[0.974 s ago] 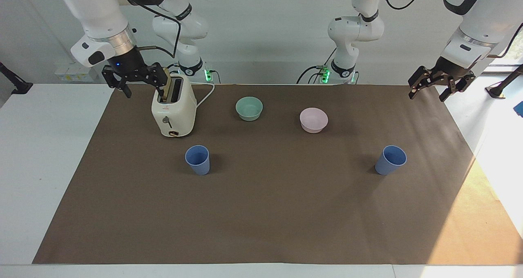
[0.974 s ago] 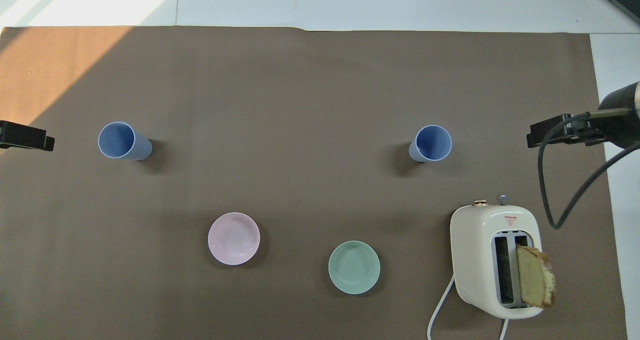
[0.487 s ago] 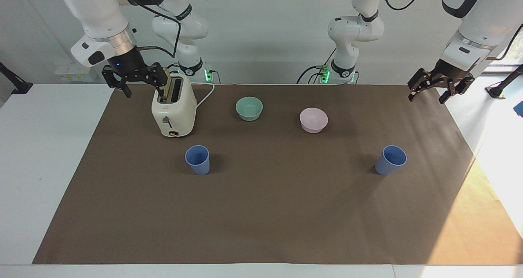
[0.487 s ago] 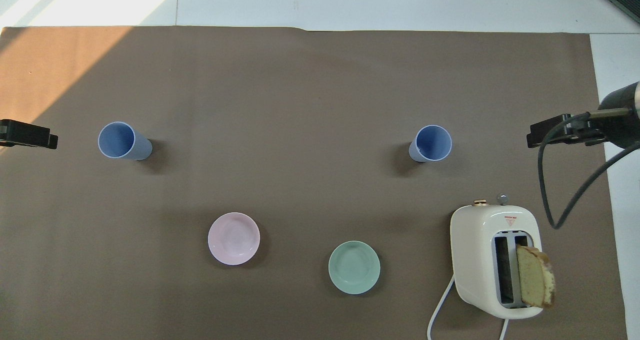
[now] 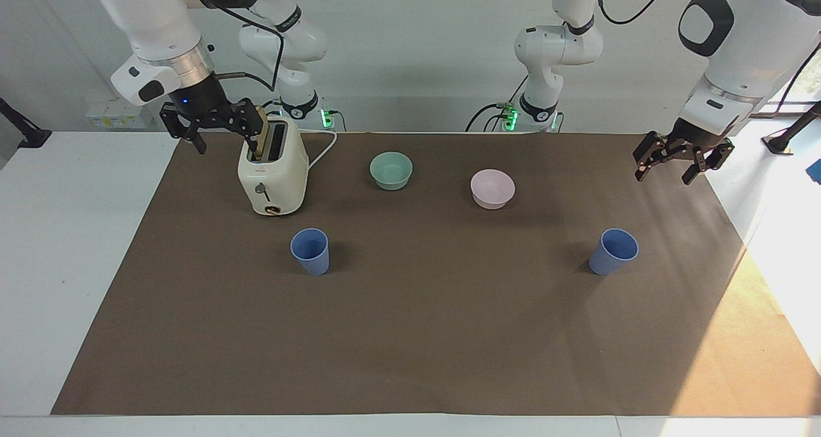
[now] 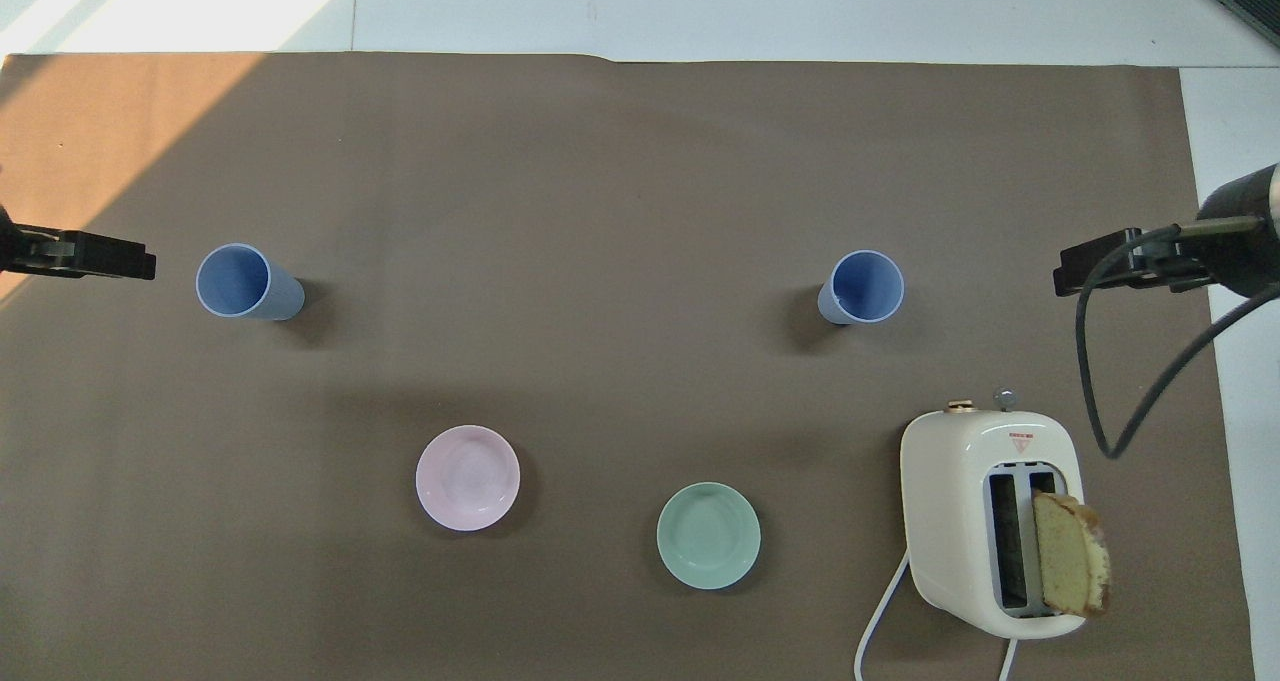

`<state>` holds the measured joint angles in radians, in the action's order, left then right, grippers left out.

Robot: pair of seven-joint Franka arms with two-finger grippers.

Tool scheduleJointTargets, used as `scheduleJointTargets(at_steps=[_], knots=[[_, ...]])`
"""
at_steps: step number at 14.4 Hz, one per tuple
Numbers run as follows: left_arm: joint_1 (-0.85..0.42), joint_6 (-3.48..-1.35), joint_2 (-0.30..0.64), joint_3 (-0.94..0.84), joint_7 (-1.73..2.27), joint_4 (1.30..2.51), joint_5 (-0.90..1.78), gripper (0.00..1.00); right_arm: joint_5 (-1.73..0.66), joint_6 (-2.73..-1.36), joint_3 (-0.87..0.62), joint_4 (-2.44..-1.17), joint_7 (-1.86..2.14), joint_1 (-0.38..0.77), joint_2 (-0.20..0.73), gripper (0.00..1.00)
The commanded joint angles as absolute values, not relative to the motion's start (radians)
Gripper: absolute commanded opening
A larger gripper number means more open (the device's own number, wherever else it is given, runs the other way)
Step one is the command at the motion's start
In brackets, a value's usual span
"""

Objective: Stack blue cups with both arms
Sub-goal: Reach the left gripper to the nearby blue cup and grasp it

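Two blue cups stand upright on the brown mat. One cup (image 5: 310, 251) (image 6: 862, 287) is toward the right arm's end, farther from the robots than the toaster. The other cup (image 5: 614, 251) (image 6: 245, 282) is toward the left arm's end. My left gripper (image 5: 666, 169) is open and empty, raised over the mat's edge at the left arm's end, apart from its cup; it also shows in the overhead view (image 6: 95, 258). My right gripper (image 5: 224, 137) (image 6: 1112, 266) is open and empty, raised beside the toaster's top.
A cream toaster (image 5: 272, 174) (image 6: 985, 521) with a bread slice (image 6: 1070, 553) in one slot stands toward the right arm's end. A mint-green bowl (image 5: 391, 170) and a pink bowl (image 5: 492, 188) sit nearer to the robots than the cups.
My left gripper has come down and moved inward over the mat toward its cup. The right arm and both cups have not moved.
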<state>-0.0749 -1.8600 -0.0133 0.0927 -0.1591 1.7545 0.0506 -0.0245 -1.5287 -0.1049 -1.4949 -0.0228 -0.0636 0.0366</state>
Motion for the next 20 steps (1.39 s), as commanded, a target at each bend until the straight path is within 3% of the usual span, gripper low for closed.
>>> scheduleJointTargets(at_steps=[1, 7, 11, 16, 19, 20], knots=[[-0.084, -1.980, -0.008, 0.106, -0.172, 1.848, 0.035, 1.00, -0.046, -1.529, -0.110, -1.506, 0.002, -0.080, 0.023, 1.00], [-0.074, -2.088, 0.149, 0.106, -0.189, 1.855, 0.035, 1.00, -0.046, -1.529, -0.110, -1.506, 0.002, -0.080, 0.023, 1.00], [-0.049, -2.166, 0.176, 0.104, -0.241, 1.910, 0.055, 0.99, -0.046, -1.529, -0.110, -1.506, 0.002, -0.080, 0.023, 1.00], [-0.035, -2.236, 0.190, 0.104, -0.288, 1.982, 0.123, 0.79, -0.046, -1.529, -0.110, -1.506, 0.002, -0.080, 0.023, 1.00], [-0.037, -2.256, 0.187, 0.104, -0.290, 1.996, 0.129, 0.47, -0.046, -1.529, -0.110, -1.506, 0.002, -0.080, 0.023, 1.00], [-0.038, -2.252, 0.187, 0.106, -0.288, 1.996, 0.132, 0.30, -0.046, -1.529, -0.110, -1.506, 0.002, -0.080, 0.023, 1.00]])
